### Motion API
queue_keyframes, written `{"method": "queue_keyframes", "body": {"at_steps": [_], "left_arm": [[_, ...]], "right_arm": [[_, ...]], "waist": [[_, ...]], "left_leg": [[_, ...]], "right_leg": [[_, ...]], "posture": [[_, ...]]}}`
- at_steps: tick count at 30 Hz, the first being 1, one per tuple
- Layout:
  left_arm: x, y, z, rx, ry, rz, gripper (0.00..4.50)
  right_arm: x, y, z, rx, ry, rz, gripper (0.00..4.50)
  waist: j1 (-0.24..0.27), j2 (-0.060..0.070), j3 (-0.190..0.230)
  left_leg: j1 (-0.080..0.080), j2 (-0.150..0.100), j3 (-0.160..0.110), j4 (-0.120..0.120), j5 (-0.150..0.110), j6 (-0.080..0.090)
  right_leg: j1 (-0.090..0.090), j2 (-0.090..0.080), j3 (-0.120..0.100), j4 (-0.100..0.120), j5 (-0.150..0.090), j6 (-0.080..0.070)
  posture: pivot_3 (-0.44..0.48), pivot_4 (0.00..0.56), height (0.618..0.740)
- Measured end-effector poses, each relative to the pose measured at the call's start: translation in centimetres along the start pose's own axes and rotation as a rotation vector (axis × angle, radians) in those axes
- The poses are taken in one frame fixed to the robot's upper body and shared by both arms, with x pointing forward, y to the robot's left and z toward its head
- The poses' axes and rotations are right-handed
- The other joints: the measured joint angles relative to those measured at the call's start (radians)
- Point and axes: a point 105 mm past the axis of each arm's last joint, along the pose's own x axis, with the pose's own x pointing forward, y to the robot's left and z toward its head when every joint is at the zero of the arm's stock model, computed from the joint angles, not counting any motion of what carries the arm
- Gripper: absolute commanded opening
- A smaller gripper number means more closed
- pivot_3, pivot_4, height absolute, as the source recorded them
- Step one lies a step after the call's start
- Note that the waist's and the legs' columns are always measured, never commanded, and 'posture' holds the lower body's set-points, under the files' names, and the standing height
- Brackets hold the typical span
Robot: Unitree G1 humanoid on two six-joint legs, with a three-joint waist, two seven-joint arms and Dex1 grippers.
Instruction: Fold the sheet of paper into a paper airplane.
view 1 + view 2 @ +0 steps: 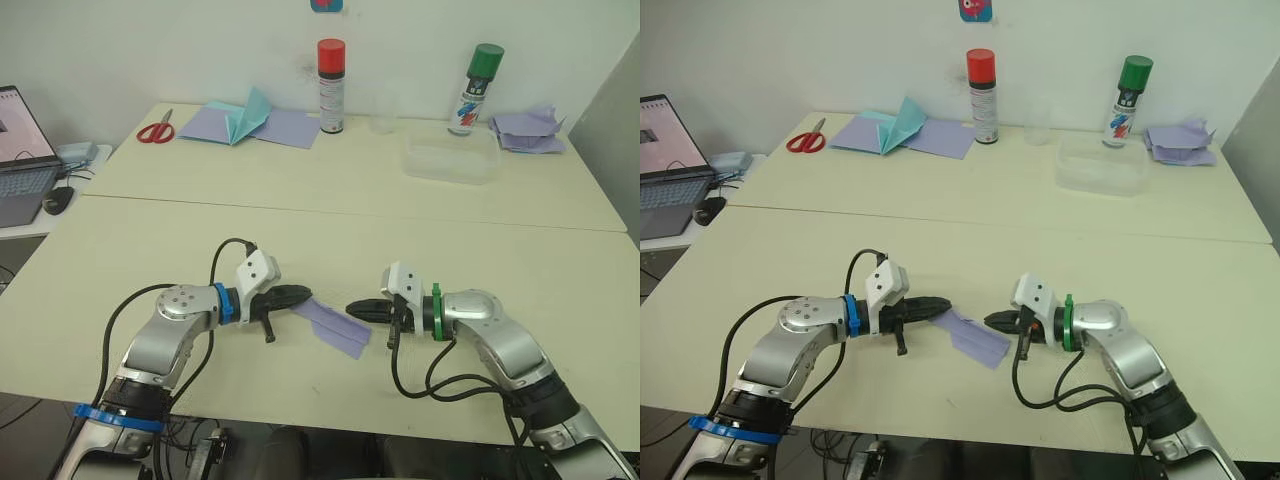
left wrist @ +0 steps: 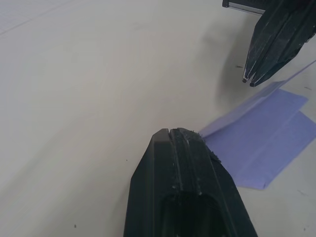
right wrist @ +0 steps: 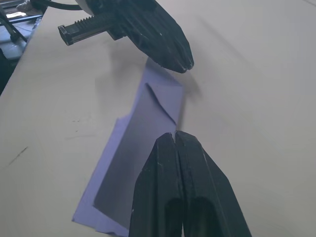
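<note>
Paper airplane (image 1: 335, 325): folded lavender wedge lying flat on the table (image 1: 300, 230), between both grippers. Left gripper (image 1: 305, 294): fingers closed, tips at its near end. Right gripper (image 1: 352, 309): fingers closed, holding nothing, just beside it.

Bright, even indoor light w/ soft shadows on the table (image 1: 330, 215); wrist views slightly soft up close.

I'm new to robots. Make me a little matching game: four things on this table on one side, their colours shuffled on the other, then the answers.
Things:
1. scissors
2. folded paper between the grippers
3. left spray can's cap
4. right spray can's cap

Descriptions:
A. green
B. red handles
C. lavender
D. red, no handles

Pairs: 1-B, 2-C, 3-D, 4-A
</note>
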Motion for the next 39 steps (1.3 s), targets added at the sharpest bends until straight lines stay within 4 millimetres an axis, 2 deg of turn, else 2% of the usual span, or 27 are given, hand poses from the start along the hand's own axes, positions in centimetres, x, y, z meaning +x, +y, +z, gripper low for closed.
{"method": "queue_keyframes", "body": {"at_steps": [2,6,9,13,15,19,23,26,32,35,39], "left_arm": [[0.0,0.0,0.1,0.003,0.000,-0.003,0.53],[-0.9,0.0,0.7,0.041,0.007,-0.015,1.65],[-2.1,-0.3,1.2,0.075,0.015,-0.032,2.63],[-3.8,-1.5,1.1,0.131,0.046,-0.093,3.76],[-4.5,-1.8,1.3,0.173,0.049,-0.100,4.44],[-5.1,-3.1,1.3,0.237,0.031,-0.117,4.47],[-5.1,-4.8,0.4,0.263,0.008,-0.122,4.47],[-5.2,-5.8,-0.1,0.257,0.010,-0.128,4.47],[-4.8,-6.0,0.6,0.272,-0.020,-0.089,4.47],[-4.8,-5.9,0.8,0.268,-0.026,-0.069,4.50],[-4.9,-6.0,0.9,0.256,-0.030,-0.054,4.50]], "right_arm": [[-0.7,-0.8,0.5,-0.017,-0.006,-0.030,0.63],[-2.9,-1.6,1.7,-0.064,-0.015,-0.069,2.01],[-3.9,-0.8,2.4,-0.088,-0.029,-0.048,3.15],[-3.5,1.6,2.8,-0.078,-0.067,0.012,4.44],[-3.2,2.4,2.3,-0.080,-0.062,0.033,4.47],[-1.7,3.5,-0.6,-0.076,-0.006,0.035,4.47],[-0.6,2.8,-2.3,-0.162,0.033,-0.039,4.47],[0.1,2.4,-2.6,-0.207,0.028,-0.074,4.47],[0.7,2.3,-2.2,-0.329,-0.020,-0.092,4.47],[1.1,2.2,-1.6,-0.353,-0.061,-0.095,3.87],[1.2,1.9,-1.2,-0.389,-0.073,-0.094,2.43]], "waist": [[0.000,0.000,0.000],[0.000,0.000,0.001],[-0.001,0.000,0.001],[-0.001,0.000,0.002],[0.000,0.000,0.002],[-0.001,0.000,0.003],[-0.003,-0.002,0.005],[-0.001,-0.002,0.005],[-0.001,-0.002,0.005],[-0.001,-0.002,0.005],[-0.001,-0.002,0.005]], "left_leg": [[0.000,0.000,0.000,0.000,0.000,0.000],[0.000,0.000,0.000,0.000,0.000,0.000],[0.000,0.001,0.000,-0.001,0.000,0.000],[0.000,0.001,-0.001,-0.001,0.000,0.000],[0.000,0.001,0.000,-0.001,0.000,0.000],[0.000,0.001,0.002,0.000,0.000,0.000],[0.001,0.002,0.004,0.000,0.000,0.000],[0.000,0.002,0.003,0.000,0.000,0.000],[0.000,0.001,0.003,0.000,0.000,0.000],[0.001,0.001,0.003,0.000,0.000,0.000],[0.001,0.001,0.003,0.000,0.000,0.000]], "right_leg": [[0.000,0.000,0.000,0.000,0.000,0.000],[0.000,0.000,0.000,0.000,0.000,0.000],[0.000,0.000,0.000,0.000,0.000,0.000],[-0.002,0.000,-0.001,0.001,0.000,0.000],[-0.001,0.000,-0.001,0.000,0.000,0.000],[-0.001,-0.001,0.001,-0.001,0.000,0.000],[-0.002,-0.001,0.001,-0.001,0.000,0.000],[-0.002,0.000,0.001,0.000,0.000,0.000],[-0.001,-0.001,0.001,0.000,0.000,0.000],[-0.001,0.000,0.001,0.000,0.000,0.000],[-0.001,-0.001,0.001,0.001,0.000,0.000]], "posture": [[0.000,0.150,0.740],[0.000,0.150,0.740],[0.000,0.150,0.740],[0.000,0.150,0.740],[0.000,0.150,0.740],[0.000,0.150,0.740],[0.000,0.150,0.740],[0.000,0.150,0.740],[0.000,0.150,0.740],[0.000,0.150,0.740],[0.000,0.150,0.740]]}}
